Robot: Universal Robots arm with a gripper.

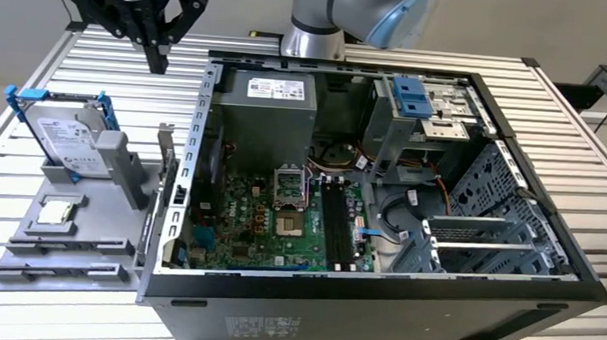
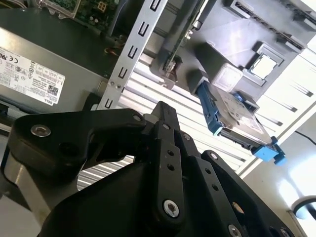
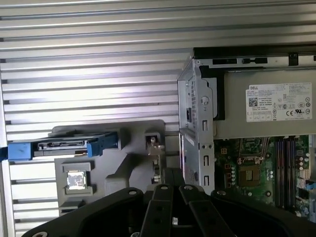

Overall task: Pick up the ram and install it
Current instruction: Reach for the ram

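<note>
The hand [image 1: 158, 65] hangs over the bench [image 1: 34, 82], fingers pressed together, holding nothing. The ram [image 1: 165, 154] stands on its edge in the gray holder [image 1: 67, 254], beside the computer case [image 1: 379, 317], below the hand and apart from it.

The gripper [image 1: 158, 65] was seen in the upper left of the frame, above the slatted table [image 1: 571, 115], its fingers drawn together and pointed down. Below it, at the left, a grey tray [image 1: 66, 270] was set with a hard drive [image 1: 68, 144] standing upright in a blue frame, a small square chip [image 1: 56, 212], and the ram [image 1: 163, 147] upright at its front edge. The open computer case [image 1: 379, 317] was placed at centre, its motherboard [image 1: 268, 223] exposed.
</note>
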